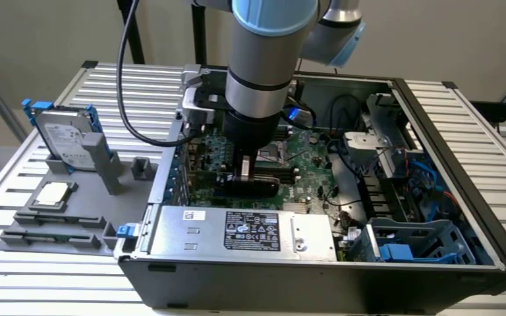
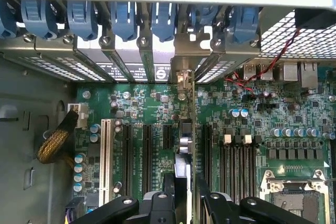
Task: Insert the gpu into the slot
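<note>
The gpu (image 1: 250,188) is a dark card standing on edge over the green motherboard (image 1: 310,158), inside the open computer case (image 1: 323,280). My gripper (image 1: 247,172) reaches straight down onto it. In the wrist view the gpu (image 2: 182,153) is seen edge-on, running from its metal bracket (image 2: 184,64) at the case's rear wall down between my black fingers (image 2: 169,188). My gripper (image 2: 185,184) is part open around the gpu, one finger on each side. The slot is hidden under the card.
A silver power-supply box (image 1: 244,230) lies just in front of the card. Black expansion slots (image 2: 137,158), a white slot (image 2: 106,161), memory slots (image 2: 239,166) and the processor socket (image 2: 294,200) flank the card. A hard drive (image 1: 64,138) and a processor (image 1: 53,194) rest on grey holders outside the case.
</note>
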Action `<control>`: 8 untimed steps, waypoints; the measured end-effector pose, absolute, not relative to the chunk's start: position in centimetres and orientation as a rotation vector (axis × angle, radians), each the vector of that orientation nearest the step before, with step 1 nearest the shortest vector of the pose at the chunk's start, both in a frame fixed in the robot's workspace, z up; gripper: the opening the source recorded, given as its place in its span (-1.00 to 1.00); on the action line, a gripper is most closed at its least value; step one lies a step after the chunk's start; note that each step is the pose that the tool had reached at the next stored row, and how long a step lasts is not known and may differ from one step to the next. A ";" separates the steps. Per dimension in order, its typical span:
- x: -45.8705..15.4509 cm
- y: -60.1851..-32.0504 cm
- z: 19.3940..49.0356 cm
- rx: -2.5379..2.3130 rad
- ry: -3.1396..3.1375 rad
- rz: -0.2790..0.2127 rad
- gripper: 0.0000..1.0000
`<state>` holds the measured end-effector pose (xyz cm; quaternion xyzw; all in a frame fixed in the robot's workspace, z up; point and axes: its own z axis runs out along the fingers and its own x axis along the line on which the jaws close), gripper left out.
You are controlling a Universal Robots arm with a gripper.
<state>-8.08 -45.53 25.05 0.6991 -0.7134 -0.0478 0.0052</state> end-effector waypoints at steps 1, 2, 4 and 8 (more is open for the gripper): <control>-8.1 -45.5 25.0 2.190 -2.233 -0.150 -0.48; -8.1 -45.5 24.9 2.190 -2.232 -0.149 -0.48; -8.1 -45.6 24.9 2.191 -2.231 -0.150 -0.48; -8.1 -45.5 24.8 2.192 -2.230 -0.150 -0.48</control>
